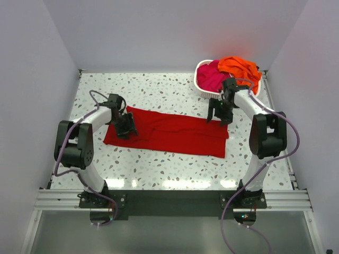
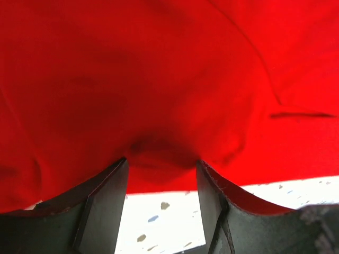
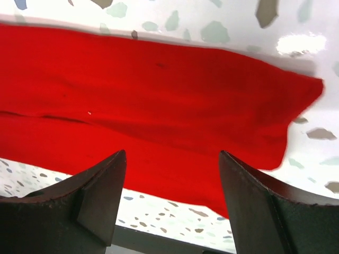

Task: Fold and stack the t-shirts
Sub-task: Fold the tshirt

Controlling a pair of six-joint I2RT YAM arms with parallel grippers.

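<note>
Deep red t-shirt lies flat on the speckled table, already folded down to a long narrow strip. The strip's long axis runs from one gripper to the other, slightly skewed, with the left arm's end sitting a bit farther from the bases. Neck and hem aren't distinguishable, so which way the shirt points can't be told. Left gripper is down on its end of the strip. Its fingers are apart, and the cloth edge crosses right at the fingertips with a small pucker between them. Bare table shows in the gap nearer the palm, so nothing is pinched. Right gripper is at the other end, also with its fingers spread. The strip lies under its tips, the end corner is off beyond the right-hand finger, and cloth shows in the gap. The step in hand looks like taking the ends for a fold across the long axis. To do it well, each gripper should push far enough that every layer of the edge sits between its fingers before closing, or only the top layer lifts and the strip opens up. The left gripper looks close to that and the right one needs to come down. Both should grip at matching points across the strip's width, lift together and carry one end squarely over the other so the edges line up. The magenta t-shirt and orange t-shirt are heaped unfolded in the white basket, well beyond the right gripper's fingertips.
</note>
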